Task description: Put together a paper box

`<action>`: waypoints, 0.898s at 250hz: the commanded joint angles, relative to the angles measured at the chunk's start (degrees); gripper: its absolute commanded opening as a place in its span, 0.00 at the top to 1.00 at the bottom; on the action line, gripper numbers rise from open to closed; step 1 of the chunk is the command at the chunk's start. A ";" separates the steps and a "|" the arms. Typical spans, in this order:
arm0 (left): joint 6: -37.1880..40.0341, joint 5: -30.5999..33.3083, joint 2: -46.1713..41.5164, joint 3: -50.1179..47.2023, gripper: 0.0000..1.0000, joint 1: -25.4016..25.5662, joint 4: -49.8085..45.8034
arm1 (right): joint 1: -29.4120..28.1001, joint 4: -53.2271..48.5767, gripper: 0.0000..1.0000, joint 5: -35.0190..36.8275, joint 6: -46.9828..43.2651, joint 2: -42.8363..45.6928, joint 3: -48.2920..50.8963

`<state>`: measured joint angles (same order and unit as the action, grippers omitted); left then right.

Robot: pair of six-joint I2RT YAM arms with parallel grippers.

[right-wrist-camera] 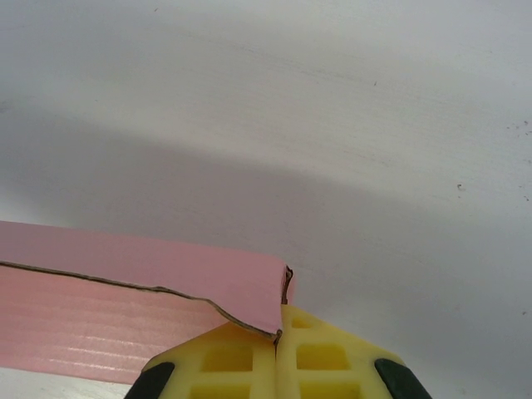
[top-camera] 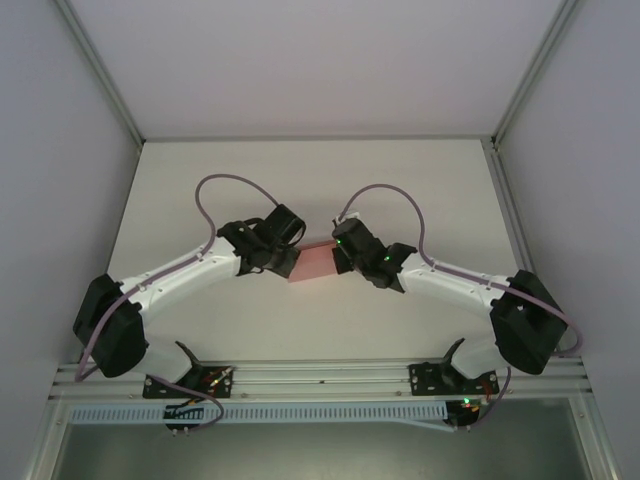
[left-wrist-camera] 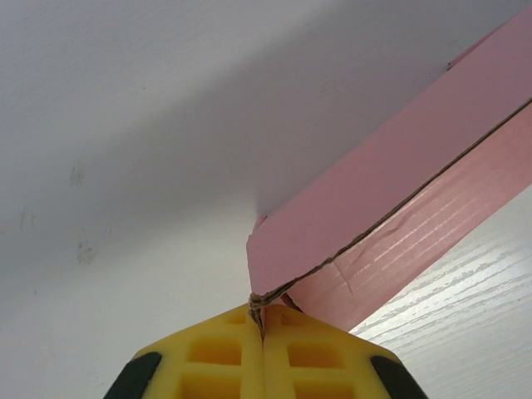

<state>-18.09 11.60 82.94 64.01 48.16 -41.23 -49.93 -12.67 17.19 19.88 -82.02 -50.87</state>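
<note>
The top external camera looked down from above and behind over the whole table (top-camera: 300,190). Both wrist cameras sat very close to the paper box (left-wrist-camera: 391,191), which all three views shared.

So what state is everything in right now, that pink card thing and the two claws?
paper box: folded up into a box shape, held between the two grippers.
left gripper: shut, yellow fingers pinching one corner of the paper box.
right gripper: shut, yellow fingers pinching the opposite end of the paper box.
</note>
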 commanded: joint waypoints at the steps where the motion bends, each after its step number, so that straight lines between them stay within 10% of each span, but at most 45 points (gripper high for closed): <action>1: -2.72 -5.72 1.42 -1.02 1.00 1.04 3.76 | -0.82 -7.57 0.96 -3.44 0.56 -2.80 1.74; 225: -17.30 -3.05 -0.62 -5.43 1.00 3.44 11.46 | -1.03 -4.04 0.96 -4.79 3.50 -0.95 3.58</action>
<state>-33.21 15.51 79.90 57.52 51.24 -30.94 -49.87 -11.75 18.26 22.15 -81.34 -49.78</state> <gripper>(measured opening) 0.044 0.049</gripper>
